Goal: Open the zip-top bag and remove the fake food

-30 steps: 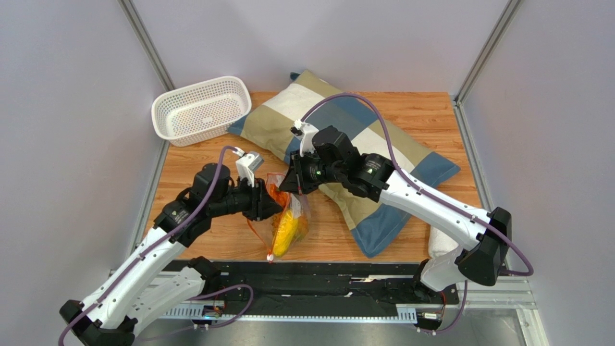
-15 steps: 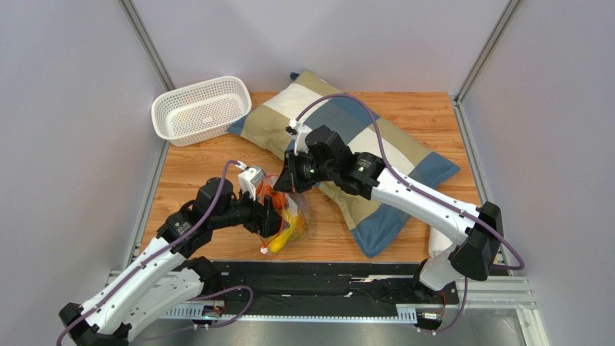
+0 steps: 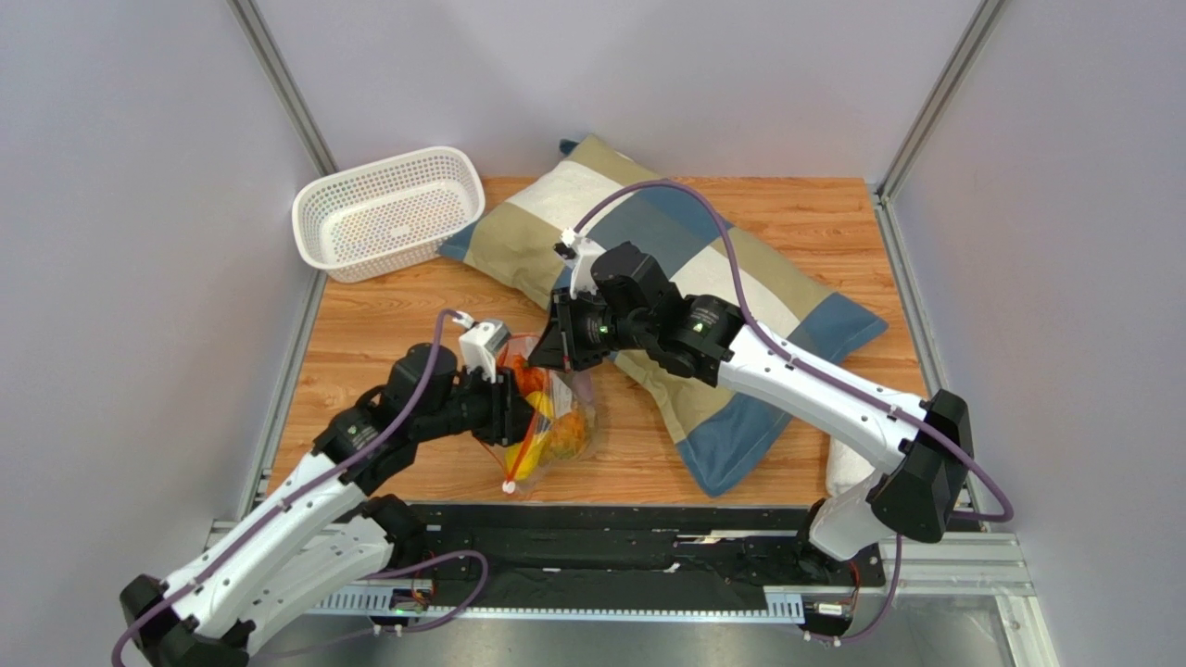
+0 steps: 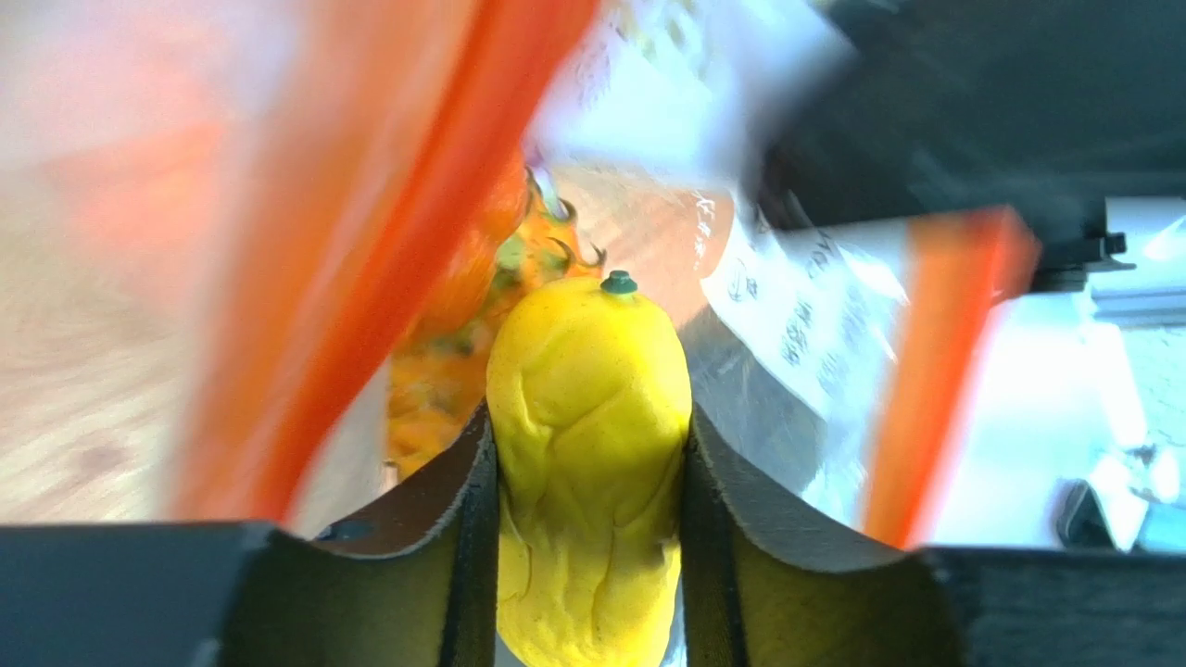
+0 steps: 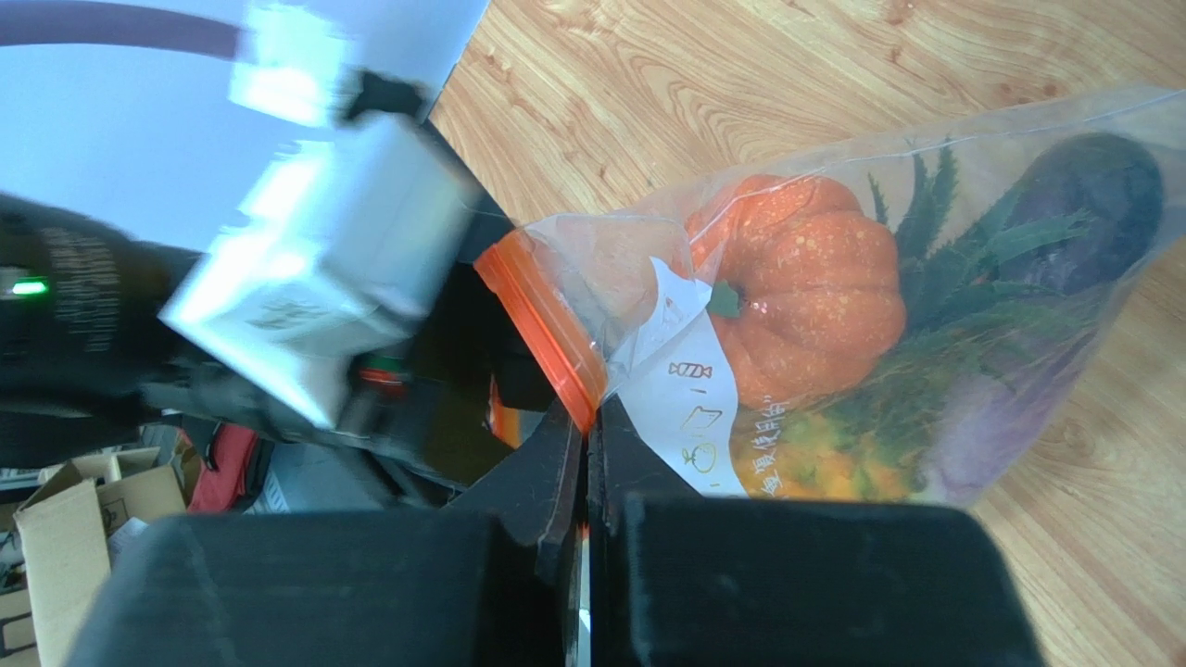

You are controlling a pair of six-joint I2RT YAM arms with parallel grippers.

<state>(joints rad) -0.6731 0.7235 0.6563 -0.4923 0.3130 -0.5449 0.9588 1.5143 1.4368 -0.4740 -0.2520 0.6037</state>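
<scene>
Over the bench (image 3: 821,209) in the top view, your zip-top bag (image 3: 564,434) lies just in front of the pillow (image 3: 654,229), with both arms meeting at its mouth. The left gripper (image 3: 521,414) is poked into the opening and the right gripper (image 3: 557,353) sits on the bag's far edge. I can't spot any fake food lying outside the bag.

Left wrist view: the fingers (image 4: 448,542) are clamped on the yellow piece (image 4: 592,403), with the orange zip strip (image 4: 369,250) running past on both sides. So you're inside the mouth with 1 item in hand.

Right wrist view: those fingers (image 5: 546,487) are pinched shut on the bag's edge right at the strip, holding it up. The orange pumpkin-looking piece (image 5: 801,285) and the eggplant (image 5: 1093,181) sit behind the plastic.

My read: opening's done, removal has barely started. You've got 1 piece gripped but not out, everything else to go.
</scene>
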